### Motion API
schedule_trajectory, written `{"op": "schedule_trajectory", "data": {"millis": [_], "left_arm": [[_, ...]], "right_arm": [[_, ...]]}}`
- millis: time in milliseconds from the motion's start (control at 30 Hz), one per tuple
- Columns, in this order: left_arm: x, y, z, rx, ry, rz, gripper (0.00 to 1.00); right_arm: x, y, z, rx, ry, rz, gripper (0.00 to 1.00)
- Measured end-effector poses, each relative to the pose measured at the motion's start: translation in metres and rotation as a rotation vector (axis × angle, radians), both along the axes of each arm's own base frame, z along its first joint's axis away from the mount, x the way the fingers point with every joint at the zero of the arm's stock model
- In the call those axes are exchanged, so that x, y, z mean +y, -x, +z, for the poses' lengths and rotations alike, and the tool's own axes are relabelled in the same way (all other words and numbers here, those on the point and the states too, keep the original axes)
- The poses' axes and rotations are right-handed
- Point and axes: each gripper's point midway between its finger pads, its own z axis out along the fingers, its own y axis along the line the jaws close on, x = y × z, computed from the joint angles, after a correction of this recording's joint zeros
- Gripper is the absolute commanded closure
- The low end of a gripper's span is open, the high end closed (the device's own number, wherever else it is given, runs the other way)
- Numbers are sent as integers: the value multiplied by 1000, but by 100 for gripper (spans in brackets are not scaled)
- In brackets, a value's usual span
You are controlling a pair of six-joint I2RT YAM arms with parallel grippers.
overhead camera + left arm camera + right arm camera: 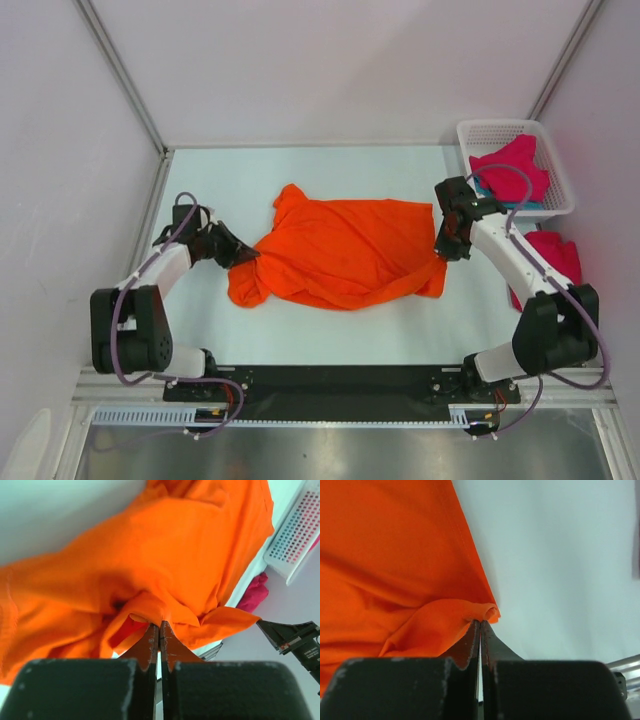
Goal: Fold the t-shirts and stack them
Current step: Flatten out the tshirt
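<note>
Clenched on orange t-shirt [345, 250]: left end effector [246, 256] at left edge, right end effector [442, 256] at right corner. Spread crumpled mid-counter [330, 175]. Magenta t-shirt [512, 165] in basket [480, 130], far right.

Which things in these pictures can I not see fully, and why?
Top view: teal cloth, almost all under the magenta shirt in the basket.
Top view: second magenta shirt, partly behind the right arm.
Wrist views: orange shirt, cut off by the picture edges.

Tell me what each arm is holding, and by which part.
Both hold the orange t-shirt: the left jaws pinch a bunched fold at its left edge, the right jaws pinch a fold at its right edge.
</note>
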Motion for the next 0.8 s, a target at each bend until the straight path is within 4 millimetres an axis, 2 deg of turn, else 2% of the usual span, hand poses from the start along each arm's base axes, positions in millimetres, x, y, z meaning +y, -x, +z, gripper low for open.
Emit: {"op": "schedule_trajectory", "data": {"millis": [133, 233, 333, 400, 533, 600, 667, 733, 800], "left_arm": [[9, -14, -5, 5, 7, 23, 99], [14, -20, 11, -46, 0, 41, 100], [16, -38, 54, -142, -3, 43, 100], [18, -61, 96, -242, -7, 46, 100], [23, -110, 190, -444, -5, 52, 100], [23, -147, 238, -546, 9, 36, 100], [22, -181, 277, -625, 37, 14, 100], [17, -212, 306, -702, 71, -20, 100], [9, -224, 318, -727, 102, -60, 100]], "right_arm": [[1, -16, -14, 26, 11, -2, 100], [1, -24, -5, -12, 13, -4, 100], [-1, -42, 26, -88, 16, 3, 100], [-5, -63, 56, -148, 14, -7, 100], [-25, -133, 134, -350, -1, -58, 100], [-36, -171, 169, -443, -15, -80, 100], [-46, -205, 192, -499, -28, -94, 100], [-52, -245, 217, -602, -52, -100, 100], [-56, -257, 221, -625, -72, -99, 100]]}}
